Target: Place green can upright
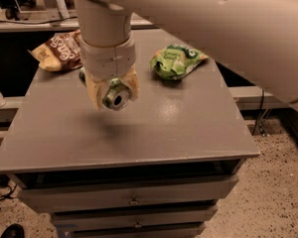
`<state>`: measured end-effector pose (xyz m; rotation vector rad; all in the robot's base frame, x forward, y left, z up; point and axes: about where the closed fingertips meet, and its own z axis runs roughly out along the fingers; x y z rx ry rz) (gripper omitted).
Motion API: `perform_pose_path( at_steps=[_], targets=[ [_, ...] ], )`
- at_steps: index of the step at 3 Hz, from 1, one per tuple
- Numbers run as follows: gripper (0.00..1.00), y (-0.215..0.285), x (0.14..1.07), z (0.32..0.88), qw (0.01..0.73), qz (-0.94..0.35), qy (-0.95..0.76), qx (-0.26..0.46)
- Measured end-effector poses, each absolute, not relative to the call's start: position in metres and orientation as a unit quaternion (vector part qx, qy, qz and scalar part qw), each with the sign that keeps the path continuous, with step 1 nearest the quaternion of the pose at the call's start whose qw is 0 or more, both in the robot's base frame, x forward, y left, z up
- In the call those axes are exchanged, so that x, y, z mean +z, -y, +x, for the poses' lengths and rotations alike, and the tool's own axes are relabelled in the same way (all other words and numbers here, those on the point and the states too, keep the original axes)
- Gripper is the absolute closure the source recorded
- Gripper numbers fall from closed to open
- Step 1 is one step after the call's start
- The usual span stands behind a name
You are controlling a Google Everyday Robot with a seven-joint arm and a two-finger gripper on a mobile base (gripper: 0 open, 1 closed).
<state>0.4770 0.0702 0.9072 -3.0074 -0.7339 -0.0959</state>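
The robot's pale arm [203, 19] is reaching in from the upper right and bending down over the grey table [188, 133], and the gripper [114, 96] at its end is hanging above the left-centre part of the tabletop. Its two yellowish fingers [93, 92] are clamping the green can [117, 99] from either side. The can is lying on its side in that grip, with one silver end facing the camera and the green body mostly hidden between the fingers; a little of it is showing at the left behind them. The can is not touching the table, and a dark shadow [114, 131] is lying on the surface just below it. A green snack bag [177, 61] is resting on the table behind and to the right of the gripper, well apart from it. A brown snack bag [57, 52] is lying at the back left corner. Drawers [134, 195] are showing in the front of the table, above a speckled floor [273, 192].
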Motion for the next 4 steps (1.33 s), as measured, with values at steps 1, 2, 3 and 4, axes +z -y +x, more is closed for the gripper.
perform_pose_path(
  at_steps=[1,2,3,4],
  targets=[
    [1.00,-0.0534,0.9176,0.4623,0.099,-0.978,0.177,-0.042],
    [1.00,-0.0524,0.9223,0.4592,0.126,-0.977,0.163,-0.044],
    [1.00,-0.0529,0.9223,0.4595,0.123,-0.978,0.165,-0.045],
    [1.00,-0.0550,0.9189,0.4598,0.166,-0.972,0.164,-0.028]
  ],
)
